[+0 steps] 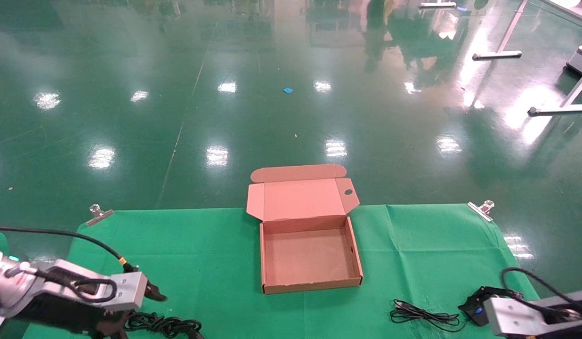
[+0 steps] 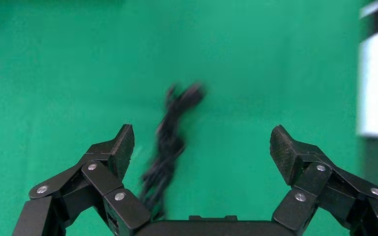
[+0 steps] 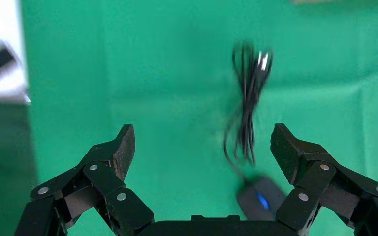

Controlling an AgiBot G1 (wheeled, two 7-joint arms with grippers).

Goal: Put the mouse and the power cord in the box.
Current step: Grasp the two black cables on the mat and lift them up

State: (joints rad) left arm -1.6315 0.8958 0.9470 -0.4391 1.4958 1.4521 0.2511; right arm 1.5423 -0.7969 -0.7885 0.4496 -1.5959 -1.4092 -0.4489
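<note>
The brown cardboard box lies open mid-table on the green cloth, its lid folded back and its inside bare. A bundled black power cord lies at the front left. My left gripper hovers open over it, the cord close to one finger. At the front right sits the black mouse with a blue-lit wheel, and its coiled thin cable stretches toward the box. My right gripper is open above the mouse, which lies near one finger.
Metal clips pin the green cloth at the table's far corners. Beyond the far edge is a shiny green floor with white table legs at the far right.
</note>
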